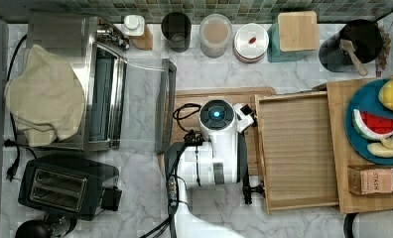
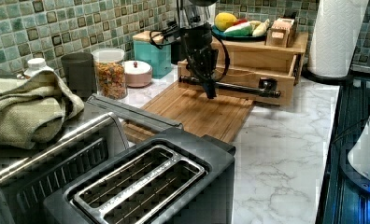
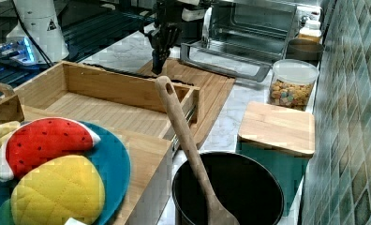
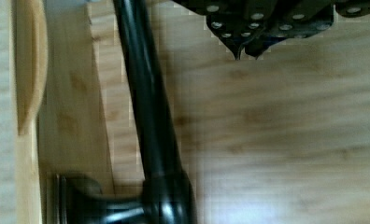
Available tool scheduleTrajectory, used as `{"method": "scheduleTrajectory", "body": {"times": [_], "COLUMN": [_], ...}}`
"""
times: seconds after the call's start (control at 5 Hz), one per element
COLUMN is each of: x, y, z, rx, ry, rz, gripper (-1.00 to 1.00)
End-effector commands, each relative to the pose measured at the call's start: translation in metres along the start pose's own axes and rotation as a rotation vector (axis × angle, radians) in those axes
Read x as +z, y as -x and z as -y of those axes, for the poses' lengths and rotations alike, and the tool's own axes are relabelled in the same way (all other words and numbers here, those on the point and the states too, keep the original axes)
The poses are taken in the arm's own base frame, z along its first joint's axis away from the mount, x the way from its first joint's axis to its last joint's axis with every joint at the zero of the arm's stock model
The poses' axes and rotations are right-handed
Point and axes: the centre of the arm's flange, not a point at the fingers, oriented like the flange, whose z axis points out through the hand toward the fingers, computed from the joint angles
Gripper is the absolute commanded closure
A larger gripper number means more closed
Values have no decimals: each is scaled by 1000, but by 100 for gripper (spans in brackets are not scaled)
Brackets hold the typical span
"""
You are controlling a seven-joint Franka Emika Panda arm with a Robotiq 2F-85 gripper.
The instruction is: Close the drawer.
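Note:
The drawer [image 1: 297,148] is a light bamboo tray pulled well out of its wooden box [image 1: 338,94] over the cutting board [image 1: 219,94]. It also shows as the drawer [image 2: 241,77] in the left view and the drawer [image 3: 108,110] in the right view. Along its front runs a black bar handle [image 2: 241,87], close up as the handle [image 4: 148,107] in the wrist view. My gripper [image 2: 211,92] hangs just in front of that bar, on the cutting board's side, fingers pointing down. The gripper [image 4: 246,52] is shut with nothing in it. In the right view, the gripper [image 3: 155,65] stands beyond the drawer front.
A toaster oven [image 1: 102,84] with its door open lies at the top view's left, a black toaster [image 1: 68,186] below it. Jars [image 1: 215,34] and a teal box [image 1: 293,37] line the tiled wall. A blue plate [image 1: 365,104] of toy fruit sits on the wooden box.

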Motion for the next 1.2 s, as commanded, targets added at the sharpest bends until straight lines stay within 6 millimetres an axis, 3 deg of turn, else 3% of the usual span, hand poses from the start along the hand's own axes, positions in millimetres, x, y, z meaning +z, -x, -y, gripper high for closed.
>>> {"method": "scheduleTrajectory", "body": {"times": [0.2,0.4,0.6,1.0,1.2], "x": [1,1,-10,-9,-7], "y": [-21,-19,-13,-21,-25], "z": [-99,-142,-202,-332,-381], "rx": [-152,-166,-151,-94,-109], "ry": [-6,3,6,41,82], "rz": [-124,-113,-95,-213,-248], "gripper": [100,100,100,100,100]}}
